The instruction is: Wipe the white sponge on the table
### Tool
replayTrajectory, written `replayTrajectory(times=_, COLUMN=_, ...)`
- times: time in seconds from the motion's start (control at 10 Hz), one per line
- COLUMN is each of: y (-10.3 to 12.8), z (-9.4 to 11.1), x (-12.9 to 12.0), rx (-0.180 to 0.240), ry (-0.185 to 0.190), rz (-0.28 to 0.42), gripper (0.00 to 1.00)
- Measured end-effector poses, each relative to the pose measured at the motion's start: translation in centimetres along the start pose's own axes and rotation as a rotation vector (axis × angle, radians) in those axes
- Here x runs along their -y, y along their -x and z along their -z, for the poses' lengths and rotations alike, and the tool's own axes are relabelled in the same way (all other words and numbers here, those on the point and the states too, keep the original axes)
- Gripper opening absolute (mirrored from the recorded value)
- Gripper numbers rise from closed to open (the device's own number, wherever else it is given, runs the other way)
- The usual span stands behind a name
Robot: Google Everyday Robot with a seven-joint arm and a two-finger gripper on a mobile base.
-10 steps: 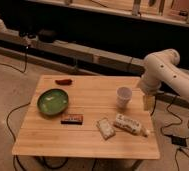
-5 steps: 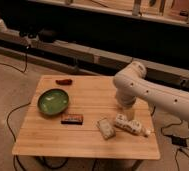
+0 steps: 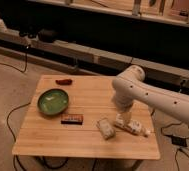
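The white sponge point(image 3: 106, 128) lies flat on the wooden table point(image 3: 88, 142), near the front edge and right of centre. My white arm reaches in from the right, bends above the table and points down. Its gripper point(image 3: 121, 118) hangs just right of and behind the sponge, over the near end of a white labelled bottle point(image 3: 134, 127). The gripper is open and holds nothing.
A green bowl point(image 3: 53, 101) sits at the table's left, with a dark flat bar point(image 3: 71, 118) in front of it. A small red object point(image 3: 64, 81) lies at the back left corner. Cables run across the floor on both sides.
The arm has swung left from the table's right edge to over the middle right. The gripper has come down close to the bottle and sponge. The white cup is now hidden behind the arm.
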Motion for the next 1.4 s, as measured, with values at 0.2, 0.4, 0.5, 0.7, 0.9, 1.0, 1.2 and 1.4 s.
replayTrajectory(times=0.2, y=1.6, z=-1.7, x=-0.9, rx=0.112, ry=0.021, rz=-0.012, gripper=0.8)
replayTrajectory(times=0.4, y=1.3, z=-3.1, x=-1.6, rx=0.139, ry=0.045, rz=-0.002, gripper=0.8)
replayTrajectory(times=0.5, y=0.9, z=-3.9, x=-1.8, rx=0.126, ry=0.06, rz=0.004, gripper=0.8)
replayTrajectory(times=0.7, y=0.8, z=-5.3, x=-1.9, rx=0.098, ry=0.078, rz=0.011, gripper=0.8)
replayTrajectory(times=0.9, y=1.1, z=-6.8, x=-1.3, rx=0.077, ry=0.075, rz=0.016, gripper=0.8)
replayTrajectory(times=1.0, y=1.3, z=-7.3, x=-1.1, rx=0.072, ry=0.073, rz=0.018, gripper=0.8)
replayTrajectory(times=1.2, y=1.9, z=-8.6, x=-0.6, rx=0.06, ry=0.074, rz=-0.005, gripper=0.8)
replayTrajectory(times=1.4, y=3.0, z=-9.7, x=-0.4, rx=0.062, ry=0.081, rz=-0.03, gripper=0.8)
